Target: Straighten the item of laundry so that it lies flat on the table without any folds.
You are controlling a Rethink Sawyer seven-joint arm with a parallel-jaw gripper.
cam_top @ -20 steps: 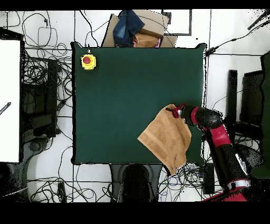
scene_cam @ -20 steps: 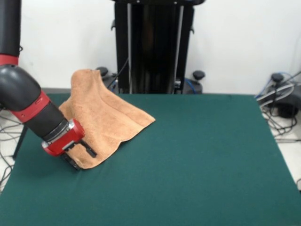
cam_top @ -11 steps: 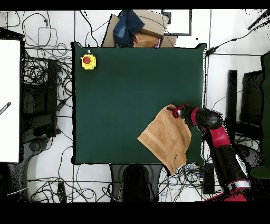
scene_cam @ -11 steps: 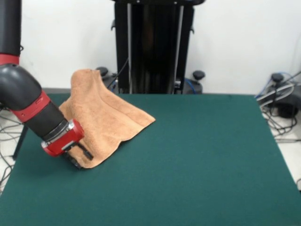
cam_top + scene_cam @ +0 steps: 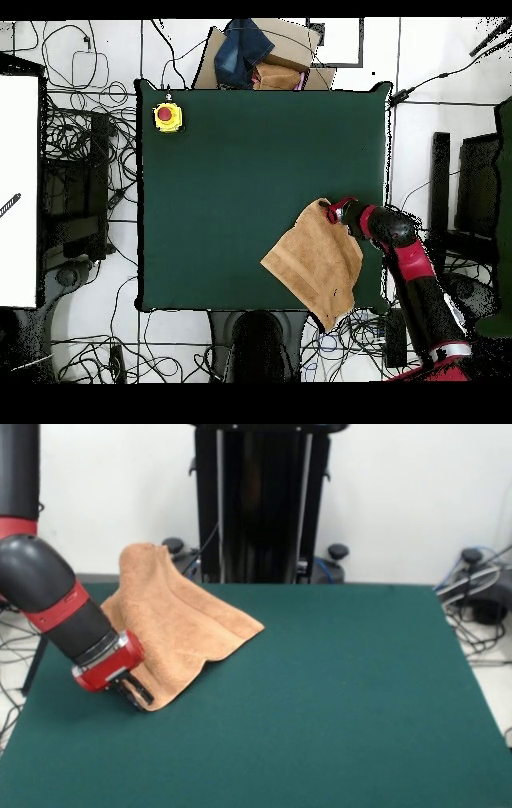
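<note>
The item of laundry (image 5: 178,622) is an orange-tan towel lying rumpled at the table's (image 5: 344,688) far left corner in the front view, with one long fold ridge across it and its back part rising over the edge. My gripper (image 5: 138,696) sits low at the towel's near corner, its black fingers pinched together on the cloth's edge. From overhead the towel (image 5: 316,262) lies at the lower right of the table (image 5: 230,170), one corner hanging past the bottom edge, and the gripper (image 5: 329,210) is at its upper corner.
A yellow box with a red button (image 5: 167,117) stands at the table's upper left corner in the overhead view. A cardboard box with clothes (image 5: 256,58) lies beyond the top edge. Cables cover the floor around the table.
The fingers, spread apart around the towel's corner a second ago, have drawn together on it. The arm has shifted slightly; the towel has barely moved.
</note>
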